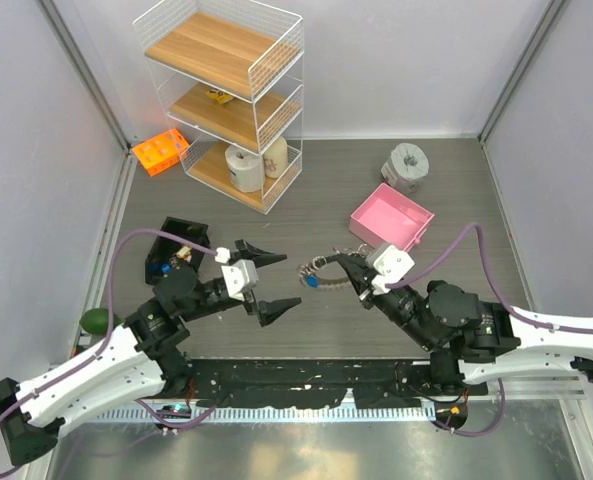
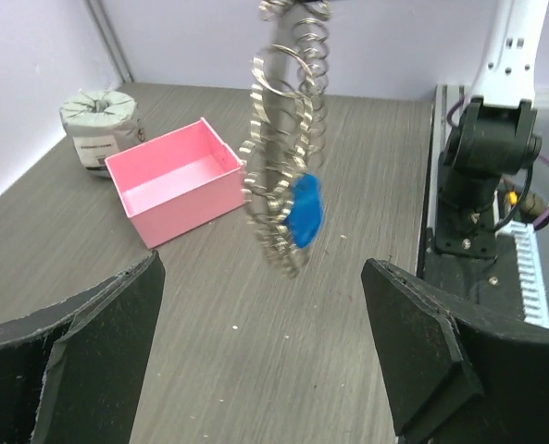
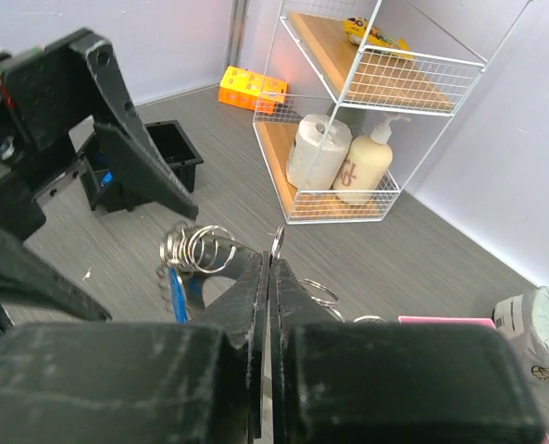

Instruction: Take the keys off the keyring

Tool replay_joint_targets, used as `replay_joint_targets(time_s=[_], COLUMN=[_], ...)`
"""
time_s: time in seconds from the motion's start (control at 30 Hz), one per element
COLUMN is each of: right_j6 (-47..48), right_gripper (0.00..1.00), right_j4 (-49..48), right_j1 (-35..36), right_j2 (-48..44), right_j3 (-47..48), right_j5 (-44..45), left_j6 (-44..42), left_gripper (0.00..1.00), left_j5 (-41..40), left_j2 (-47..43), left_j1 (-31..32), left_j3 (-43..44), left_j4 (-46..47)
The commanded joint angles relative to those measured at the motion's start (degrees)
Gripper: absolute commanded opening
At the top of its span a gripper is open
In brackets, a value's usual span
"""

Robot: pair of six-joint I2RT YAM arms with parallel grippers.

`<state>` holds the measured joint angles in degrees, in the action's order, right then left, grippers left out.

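My right gripper (image 1: 344,266) is shut on the keyring (image 3: 279,242), a grey band loop with silver wire rings around it, pinched at its tip and held above the table. Small silver rings and keys (image 2: 281,199) hang from it in a bunch, with a blue-headed key (image 2: 305,209) among them; the bunch also shows in the top view (image 1: 319,272). A yellow-headed key is not visible. My left gripper (image 1: 276,280) is open and empty, its two fingers (image 2: 98,324) wide apart, facing the hanging bunch from a short distance to the left.
A pink open box (image 1: 391,217) lies behind the right gripper, a grey roll with a star top (image 1: 407,164) beyond it. A white wire shelf (image 1: 228,100) with a paper roll and a pump bottle stands at back left, an orange block (image 1: 161,152) beside it, a black tray (image 1: 173,245) left.
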<state>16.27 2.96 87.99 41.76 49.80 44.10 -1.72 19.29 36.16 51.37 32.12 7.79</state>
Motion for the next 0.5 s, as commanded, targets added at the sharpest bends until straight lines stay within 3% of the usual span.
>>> replay_joint_targets(time_s=[0.0, 0.23, 0.47], right_j6=[-2.3, -2.1, -2.4], right_gripper=[0.05, 0.05, 0.05], right_j4=[-1.0, -1.1, -1.1], right_j1=[-3.1, -5.1, -5.5], right_j2=[1.2, 3.8, 4.6], right_j3=[4.8, 7.6, 8.9], right_j5=[-5.0, -8.6, -10.2], left_j6=[-10.2, -12.8, -14.0], left_gripper=[0.95, 0.96, 0.91], left_j5=[-3.1, -7.1, -5.3], left_j2=[2.5, 7.5, 11.9], left_j1=[2.3, 2.5, 2.5], left_j3=[0.2, 1.3, 2.2], left_j4=[5.4, 8.1, 9.9])
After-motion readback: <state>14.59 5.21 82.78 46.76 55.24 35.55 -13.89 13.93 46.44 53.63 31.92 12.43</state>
